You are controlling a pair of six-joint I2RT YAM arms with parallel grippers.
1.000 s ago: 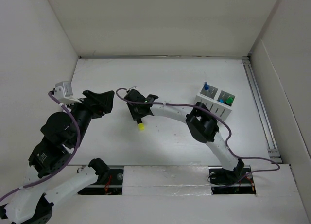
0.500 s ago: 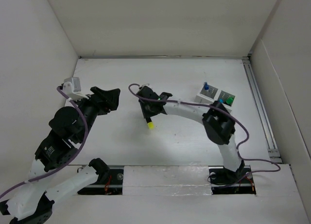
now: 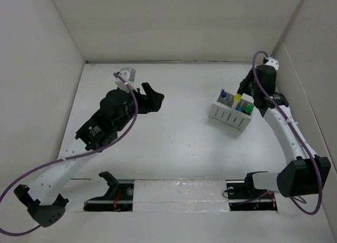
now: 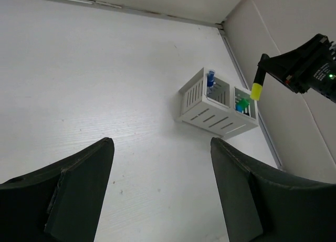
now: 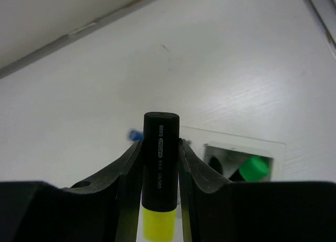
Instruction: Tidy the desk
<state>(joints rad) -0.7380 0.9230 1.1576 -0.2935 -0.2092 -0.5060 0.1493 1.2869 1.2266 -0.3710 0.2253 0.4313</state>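
The desk (image 3: 179,148) is a matte white tabletop. My right gripper (image 3: 243,90) is shut on a black highlighter with a yellow cap (image 5: 160,163), which hangs yellow end down just above the white compartmented holder (image 3: 230,116) at the back right. In the left wrist view the highlighter (image 4: 256,84) hovers over the holder (image 4: 210,111). A blue marker (image 3: 223,93) and a green-capped marker (image 3: 246,108) stand in the holder. My left gripper (image 3: 152,98) is open and empty above the desk's left middle, its fingers (image 4: 94,163) wide apart.
White panel walls (image 3: 42,69) close in the desk on the left, back and right. A metal rail (image 3: 281,116) runs along the right edge. The arm bases sit on a track (image 3: 184,193) at the near edge.
My right arm swung from the desk's middle to the back right, carrying the highlighter up over the holder. My left arm stretched forward and to the right.
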